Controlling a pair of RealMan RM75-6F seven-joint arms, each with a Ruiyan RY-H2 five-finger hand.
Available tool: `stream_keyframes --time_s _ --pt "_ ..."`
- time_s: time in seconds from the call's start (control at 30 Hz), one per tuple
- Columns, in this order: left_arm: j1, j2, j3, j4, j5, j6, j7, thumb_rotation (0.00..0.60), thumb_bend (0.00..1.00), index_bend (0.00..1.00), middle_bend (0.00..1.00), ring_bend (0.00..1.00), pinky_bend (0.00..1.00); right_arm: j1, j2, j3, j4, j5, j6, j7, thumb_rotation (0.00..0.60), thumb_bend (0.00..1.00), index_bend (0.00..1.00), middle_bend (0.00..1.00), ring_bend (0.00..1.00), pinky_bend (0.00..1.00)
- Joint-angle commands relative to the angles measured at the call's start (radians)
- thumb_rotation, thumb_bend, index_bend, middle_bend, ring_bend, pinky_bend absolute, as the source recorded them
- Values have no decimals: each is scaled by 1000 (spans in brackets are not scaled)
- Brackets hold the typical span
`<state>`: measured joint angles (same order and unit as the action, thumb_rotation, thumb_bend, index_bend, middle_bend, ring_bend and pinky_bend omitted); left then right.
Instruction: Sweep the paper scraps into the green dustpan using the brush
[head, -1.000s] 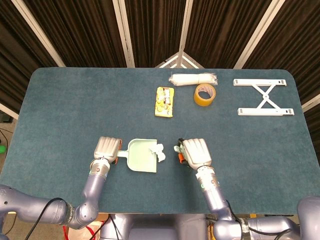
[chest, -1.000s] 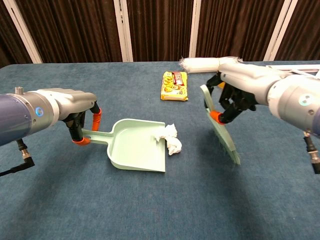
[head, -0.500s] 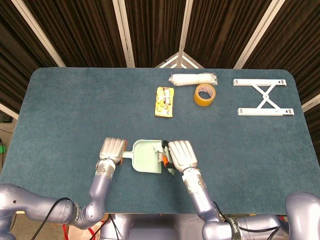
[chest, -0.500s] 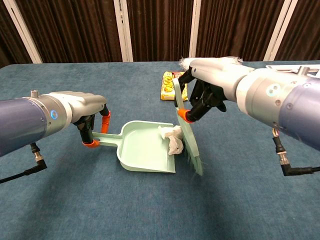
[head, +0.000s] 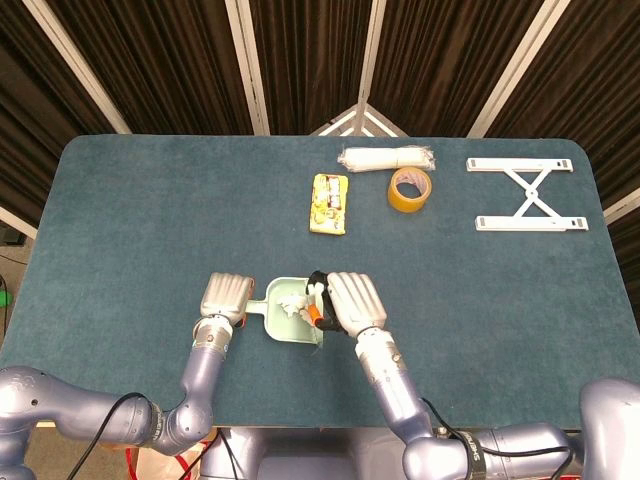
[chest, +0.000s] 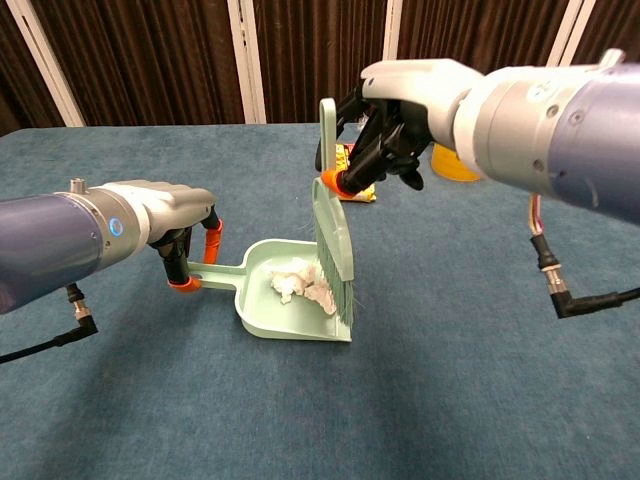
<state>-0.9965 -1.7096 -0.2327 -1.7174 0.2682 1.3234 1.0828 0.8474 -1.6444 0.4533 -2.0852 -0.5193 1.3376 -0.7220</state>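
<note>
Head view: left hand (head: 227, 296) clamped on the handle of the dustpan (head: 283, 328), near the table's (head: 120, 200) front edge; right hand (head: 350, 302) just beside it, fingers curled around the brush (head: 316, 305); scraps (head: 291, 303) lying inside the pan.

Chest view: left hand (chest: 170, 215) gripping the pan (chest: 260, 325) handle; right hand (chest: 400, 110) holding the brush (chest: 333, 240) upright, bristles down at the pan's open edge; white scraps (chest: 300, 284) inside, touching the bristles.

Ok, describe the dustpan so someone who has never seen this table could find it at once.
On the blue table, look at the near edge, between the two hands. The dustpan is the pale green scoop lying flat there, white paper scraps inside it. Unlike the upright green brush at its open side, it has a handle gripped by the left hand.
</note>
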Motion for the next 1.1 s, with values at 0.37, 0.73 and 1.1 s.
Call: stream_keyframes --time_s 0.37,0.73,1.1 --pt "-1 -2 1 -19 6 13 0 600 601 627 1000 1000 1000 -30 76 -73 53 -9 26 2 600 634 901 856 923 781" --pt "-11 -29 -11 -23 -1 27 4 600 601 626 1000 1000 1000 -27 0 -142 86 -27 37 16 600 634 904 857 923 781" --pt "-14 -46 -13 -10 -5 25 4 600 601 626 1000 1000 1000 3 -66 -71 56 32 39 49 600 635 909 857 924 781"
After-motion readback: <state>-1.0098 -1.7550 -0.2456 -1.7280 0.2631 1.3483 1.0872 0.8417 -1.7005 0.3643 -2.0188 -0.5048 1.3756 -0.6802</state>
